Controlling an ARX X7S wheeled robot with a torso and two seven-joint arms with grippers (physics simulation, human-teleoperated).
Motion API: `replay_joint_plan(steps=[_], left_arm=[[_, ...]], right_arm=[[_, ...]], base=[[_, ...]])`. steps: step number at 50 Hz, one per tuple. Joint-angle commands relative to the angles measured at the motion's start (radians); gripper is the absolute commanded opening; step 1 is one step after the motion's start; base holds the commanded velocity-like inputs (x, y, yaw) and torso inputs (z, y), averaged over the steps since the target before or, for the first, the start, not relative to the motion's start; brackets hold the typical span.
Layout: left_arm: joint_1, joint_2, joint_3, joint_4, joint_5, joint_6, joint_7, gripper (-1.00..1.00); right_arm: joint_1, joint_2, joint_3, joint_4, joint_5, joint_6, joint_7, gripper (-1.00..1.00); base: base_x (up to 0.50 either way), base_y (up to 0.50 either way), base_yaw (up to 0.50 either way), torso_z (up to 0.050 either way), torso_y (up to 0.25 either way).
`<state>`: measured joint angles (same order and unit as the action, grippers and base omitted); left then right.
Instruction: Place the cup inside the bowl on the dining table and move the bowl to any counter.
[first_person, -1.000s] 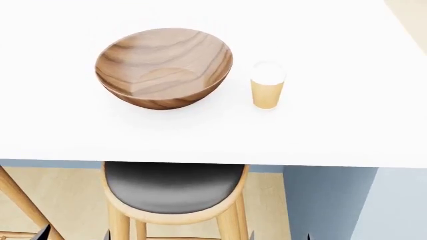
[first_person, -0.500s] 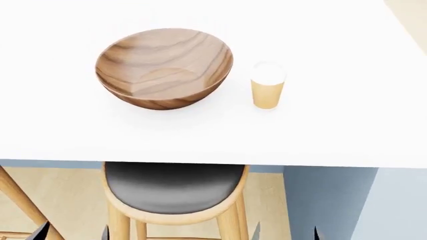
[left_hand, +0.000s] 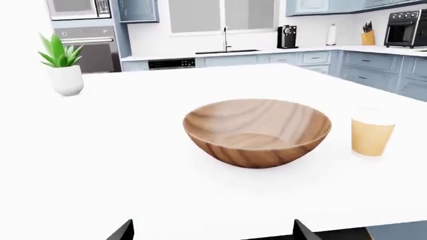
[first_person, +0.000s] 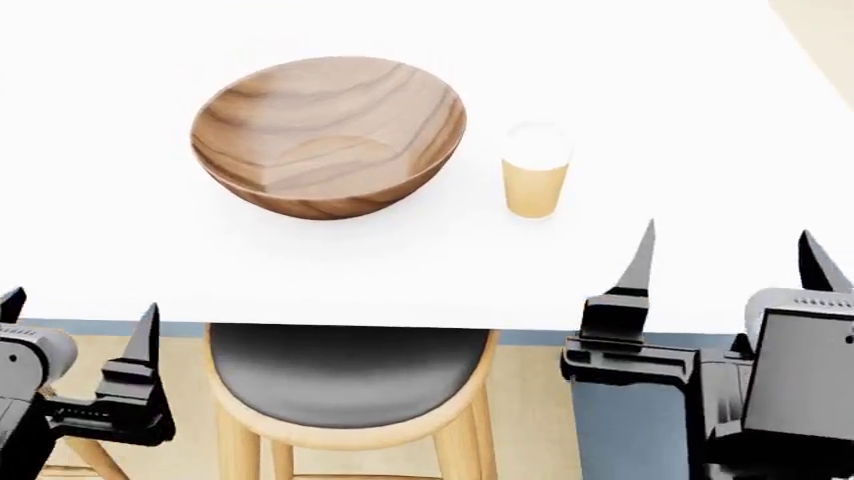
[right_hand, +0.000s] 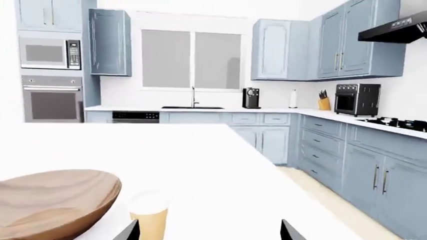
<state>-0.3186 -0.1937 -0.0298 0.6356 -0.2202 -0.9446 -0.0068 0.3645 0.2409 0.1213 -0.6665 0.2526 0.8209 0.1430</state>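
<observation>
Stool (first_person: 350, 375) only in head view; potted plant (left_hand: 61, 65) only left wrist.

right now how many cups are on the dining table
1. The cup stands upright on the dining table just to the right of the bowl, not touching it. Nothing lies inside the bowl, and no other cup shows in any view.

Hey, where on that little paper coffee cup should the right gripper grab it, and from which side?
Probably around the tan wall of the cup, just under the white lid. It stands upright and tapers downward, so jaws closing across its sides should seat well. Come in from the near table edge, where the right gripper is open; the bowl sits apart on the cup's left, so that approach looks clear.
</observation>
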Motion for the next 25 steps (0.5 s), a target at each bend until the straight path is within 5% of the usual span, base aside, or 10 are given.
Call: replay_joint_plan(steps=[1,25], left_arm=[[-0.223,-0.060,-0.114,0.149,-0.090,-0.353,0.032,1.00],[-0.363,-0.123,-0.158,0.093,-0.126,-0.488,0.051,1.00]], right_arm=[[0.259,0.103,0.135,-0.121,0.118,0.356,-0.036,1.00],[0.368,0.192,0.195,-0.076,0.169,0.509,-0.065,1.00]], base=[[0.00,0.00,0.00,0.000,0.000],[0.04,0.03,0.00,0.000,0.000]])
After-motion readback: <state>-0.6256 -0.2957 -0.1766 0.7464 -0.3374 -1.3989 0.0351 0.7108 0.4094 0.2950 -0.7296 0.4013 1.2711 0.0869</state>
